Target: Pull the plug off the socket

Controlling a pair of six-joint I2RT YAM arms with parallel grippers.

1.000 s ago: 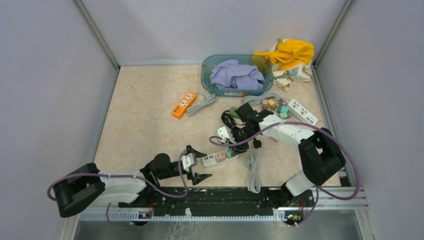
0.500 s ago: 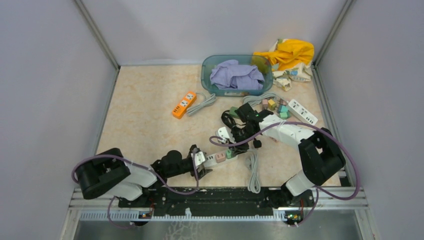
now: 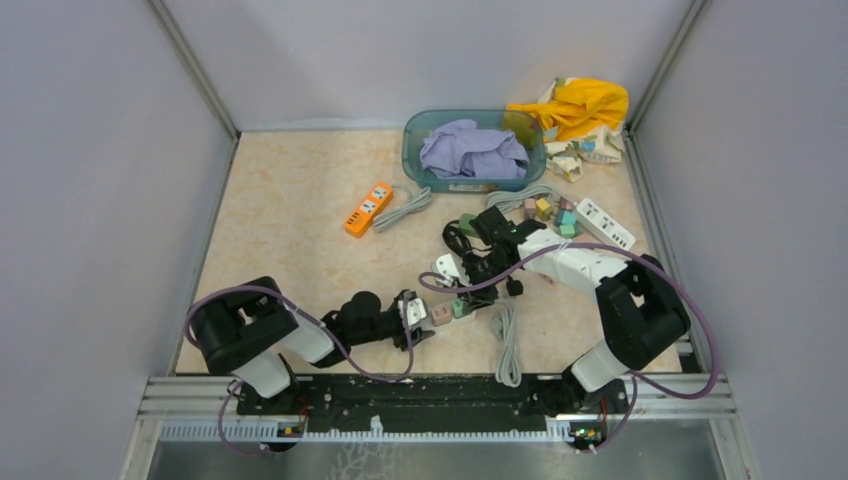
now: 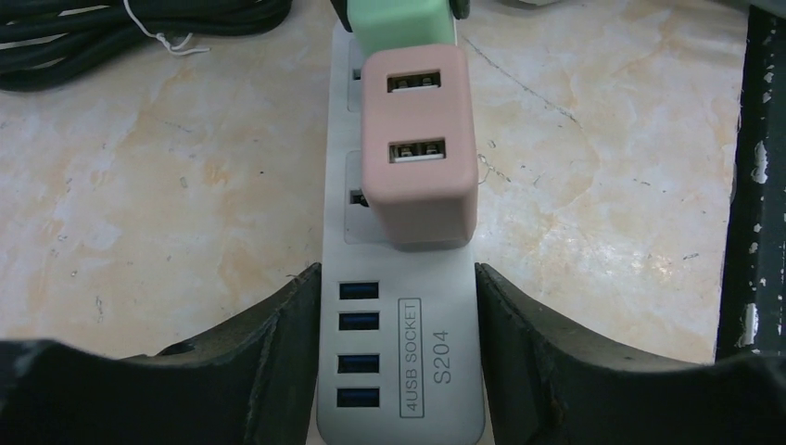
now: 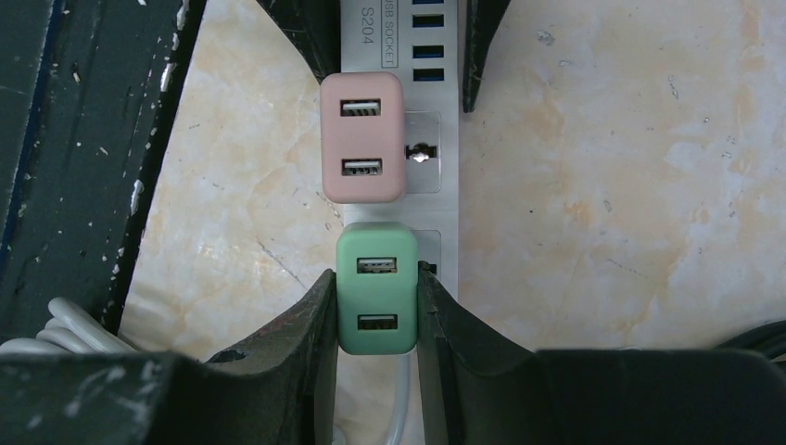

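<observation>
A white power strip, the socket (image 3: 425, 318) (image 4: 399, 371), lies on the table near the front edge. A pink plug (image 4: 422, 158) (image 5: 361, 139) and a green plug (image 5: 375, 287) (image 3: 459, 306) sit in it side by side. My left gripper (image 3: 413, 318) (image 4: 397, 278) is closing on the strip's USB end, its fingers (image 4: 278, 352) at both long sides. My right gripper (image 5: 375, 278) (image 3: 462, 298) is shut on the green plug, gripping its two sides. The green plug stands seated in the strip.
An orange power strip (image 3: 368, 208) lies further back on the left. A teal bin with purple cloth (image 3: 475, 150), yellow cloth (image 3: 580, 105), another white strip (image 3: 603, 222) and loose coloured plugs (image 3: 550, 210) fill the back right. A grey cable coil (image 3: 507, 340) lies by the black front rail (image 4: 751, 185).
My left arm has swung right to the strip's near end and its jaws are closing from wide open onto the strip. The right arm has not moved.
</observation>
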